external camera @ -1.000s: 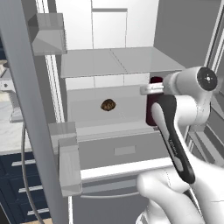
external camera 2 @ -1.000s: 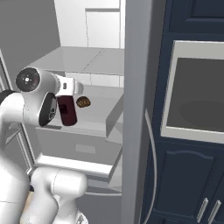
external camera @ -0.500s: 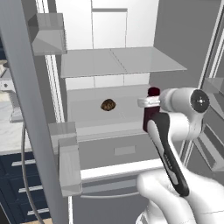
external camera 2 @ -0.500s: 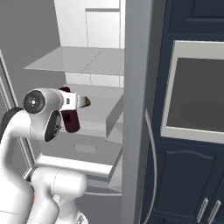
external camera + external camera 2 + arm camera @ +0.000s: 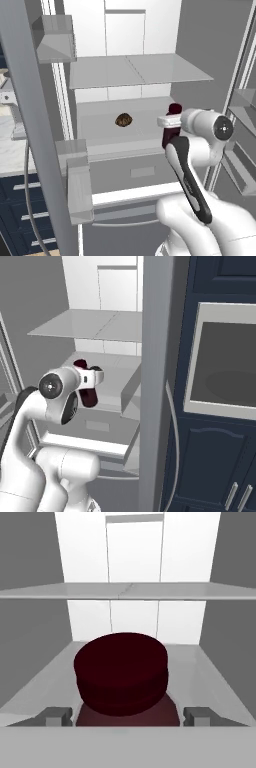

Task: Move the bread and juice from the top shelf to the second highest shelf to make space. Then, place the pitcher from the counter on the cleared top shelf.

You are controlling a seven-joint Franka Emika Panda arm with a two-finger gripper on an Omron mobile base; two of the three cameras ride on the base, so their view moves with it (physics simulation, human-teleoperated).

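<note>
My gripper (image 5: 171,124) is shut on the juice (image 5: 170,136), a slim maroon bottle held upright near its cap. In the hand view the wide dark cap of the juice (image 5: 121,672) sits between my fingertips (image 5: 55,715). The bottle hangs at the front right of the second highest shelf (image 5: 100,127); I cannot tell whether its base touches the panel. The bread (image 5: 123,119), a small brown lump, lies further back on that shelf. The thin seamed top shelf (image 5: 135,70) is bare. From the right base view the juice (image 5: 89,397) shows below my gripper (image 5: 93,378). The pitcher is out of view.
The fridge's left door (image 5: 30,125) stands open with grey bins (image 5: 77,185) close to my arm's left. The other door's shelves (image 5: 242,130) are at the right. A drawer front (image 5: 142,172) lies below the shelf. A navy cabinet with an oven (image 5: 225,371) flanks the fridge.
My arm has come down a little with the juice, still at the level of the second highest shelf. The bread has not moved.
</note>
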